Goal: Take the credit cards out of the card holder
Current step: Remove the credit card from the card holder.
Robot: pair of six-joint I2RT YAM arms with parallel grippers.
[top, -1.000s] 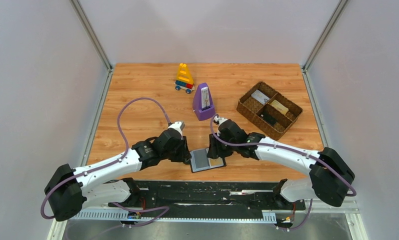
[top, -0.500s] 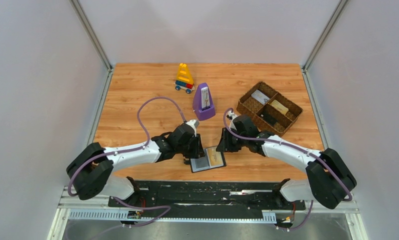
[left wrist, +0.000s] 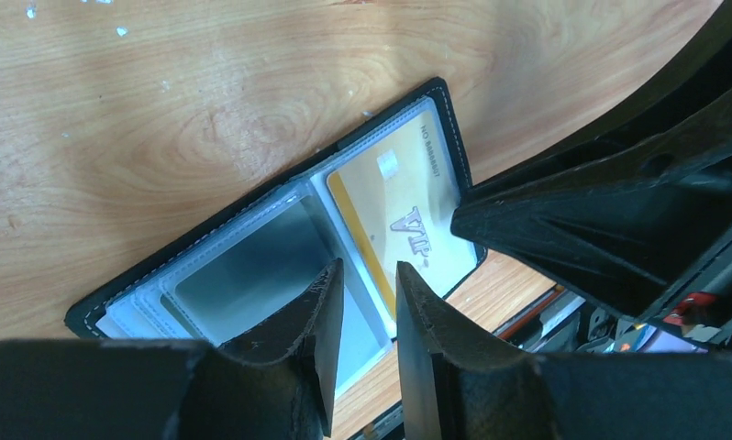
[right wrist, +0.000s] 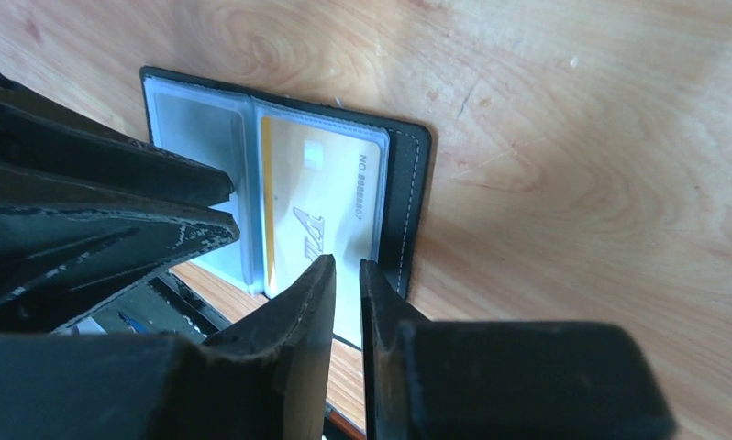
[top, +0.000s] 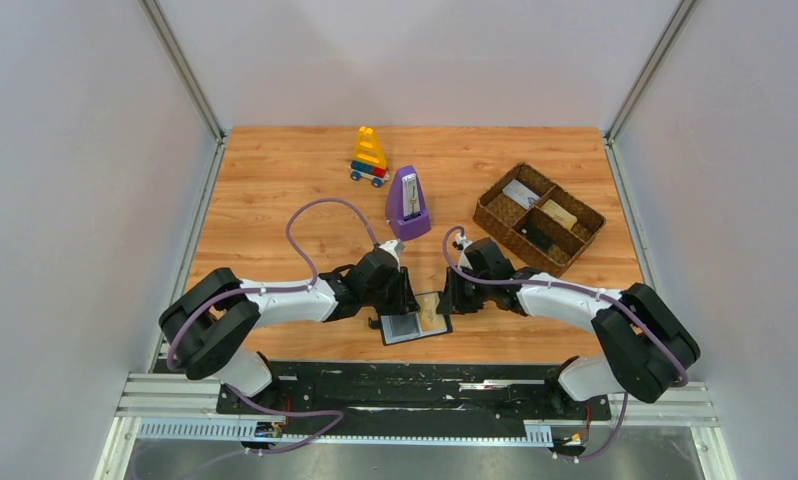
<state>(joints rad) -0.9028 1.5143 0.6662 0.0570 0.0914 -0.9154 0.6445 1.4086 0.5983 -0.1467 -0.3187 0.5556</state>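
Credit card (right wrist: 321,197), judged thin & slick, is best nipped at frame-btm edge, inside card holder (right wrist: 404,211); right gripper (right wrist: 349,266): hold can't be told; left gripper (left wrist: 369,270) is kept slightly spread.

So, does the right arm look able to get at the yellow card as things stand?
Probably yes. The holder lies open, the card faces up in its pocket, and the right claw hangs just over the card's edge. The left claw is over the other panel, out of the way.
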